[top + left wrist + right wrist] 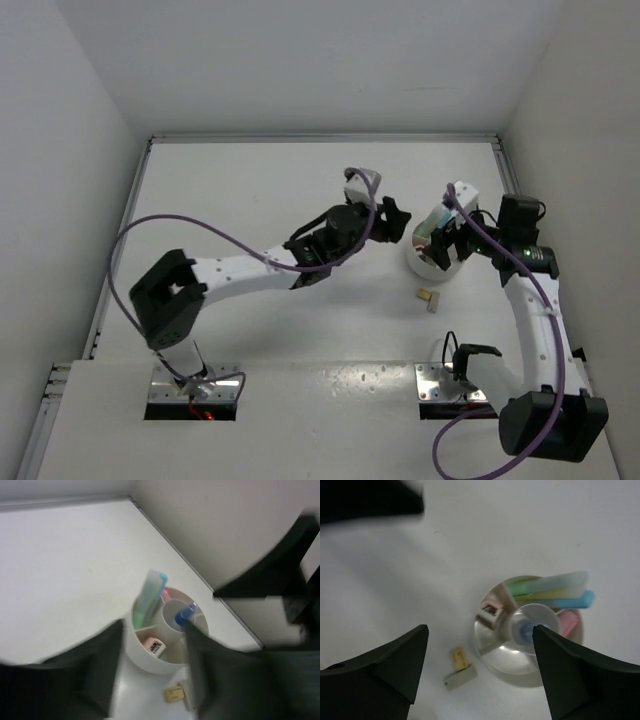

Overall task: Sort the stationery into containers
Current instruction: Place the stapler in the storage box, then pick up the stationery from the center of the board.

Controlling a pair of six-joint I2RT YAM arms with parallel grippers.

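Hovered with left gripper (154, 625) and right gripper (477, 632) both apart, empty; risked toppling white tub (520, 672) while reaching over it.

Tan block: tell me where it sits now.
In the top view the tan block lies on the table, right of centre, just outside the white tub on its near side.
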